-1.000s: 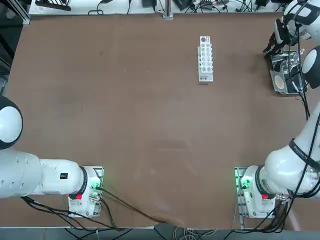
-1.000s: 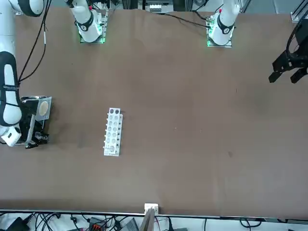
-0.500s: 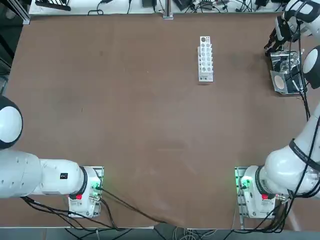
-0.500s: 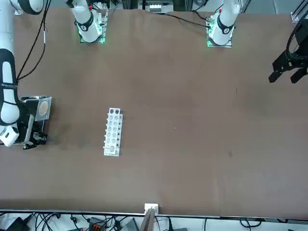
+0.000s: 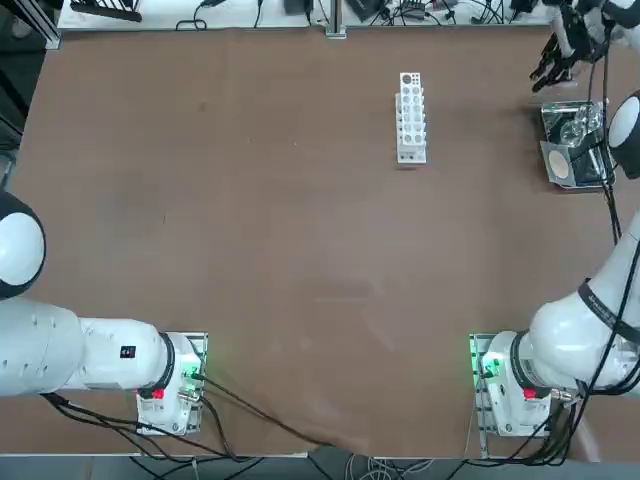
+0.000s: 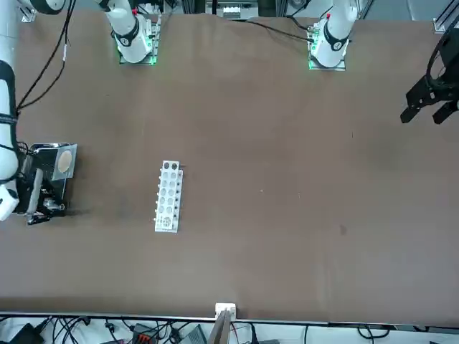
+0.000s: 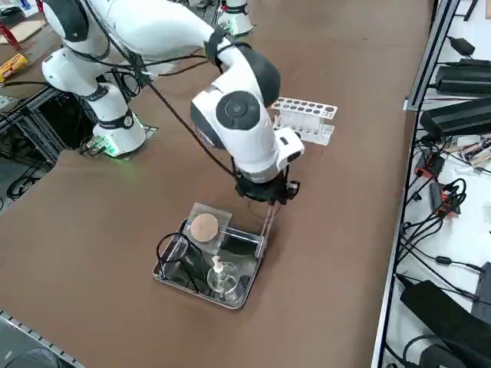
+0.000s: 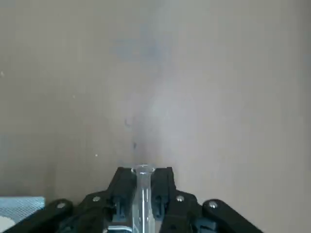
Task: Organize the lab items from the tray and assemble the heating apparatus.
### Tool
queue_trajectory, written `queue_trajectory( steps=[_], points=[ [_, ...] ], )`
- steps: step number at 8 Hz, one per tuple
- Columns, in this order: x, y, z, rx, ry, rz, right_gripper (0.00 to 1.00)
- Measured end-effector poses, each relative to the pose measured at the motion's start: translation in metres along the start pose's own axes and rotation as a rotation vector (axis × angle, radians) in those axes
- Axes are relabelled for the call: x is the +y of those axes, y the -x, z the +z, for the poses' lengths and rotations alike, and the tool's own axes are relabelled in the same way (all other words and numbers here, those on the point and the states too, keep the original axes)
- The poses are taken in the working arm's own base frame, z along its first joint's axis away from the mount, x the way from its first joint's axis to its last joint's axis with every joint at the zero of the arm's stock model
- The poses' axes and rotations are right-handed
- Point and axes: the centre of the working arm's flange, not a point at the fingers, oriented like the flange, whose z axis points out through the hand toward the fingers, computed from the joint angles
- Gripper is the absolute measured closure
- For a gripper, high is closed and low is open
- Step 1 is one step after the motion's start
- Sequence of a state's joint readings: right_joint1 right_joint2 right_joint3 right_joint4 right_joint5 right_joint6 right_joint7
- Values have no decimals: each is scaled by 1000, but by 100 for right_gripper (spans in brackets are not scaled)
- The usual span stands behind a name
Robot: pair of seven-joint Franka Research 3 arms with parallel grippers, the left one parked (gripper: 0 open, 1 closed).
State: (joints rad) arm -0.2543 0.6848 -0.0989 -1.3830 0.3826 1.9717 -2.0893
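My right gripper hangs above the table just beyond the tray's far end, shut on a thin clear glass tube held roughly level. In the wrist view the tube sits between the black fingers. Inside the shiny tray lie the clear burner, the black wire ring tripod and the grey mesh square with tan centre. From overhead the gripper is on the far side of the tray.
A white rack with rows of holes stands near the table's far edge, left of the tray; it also shows in the side view as the rack. Cables and black boxes lie beyond the table's far edge.
My right gripper has risen and drifted away from the tray toward the table's far edge, carrying the glass tube. The tray's contents have not moved.
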Motion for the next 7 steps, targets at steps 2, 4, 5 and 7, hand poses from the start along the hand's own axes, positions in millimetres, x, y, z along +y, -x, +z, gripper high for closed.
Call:
queue_trajectory(
  steps=[2,4,5,7],
  points=[
    [11,-21,-23,26,-10,75,77],
    [14,-32,-24,104,-2,120,77],
    [16,-39,-23,163,7,155,77],
    [24,-61,-21,266,32,186,77]
  ],
)
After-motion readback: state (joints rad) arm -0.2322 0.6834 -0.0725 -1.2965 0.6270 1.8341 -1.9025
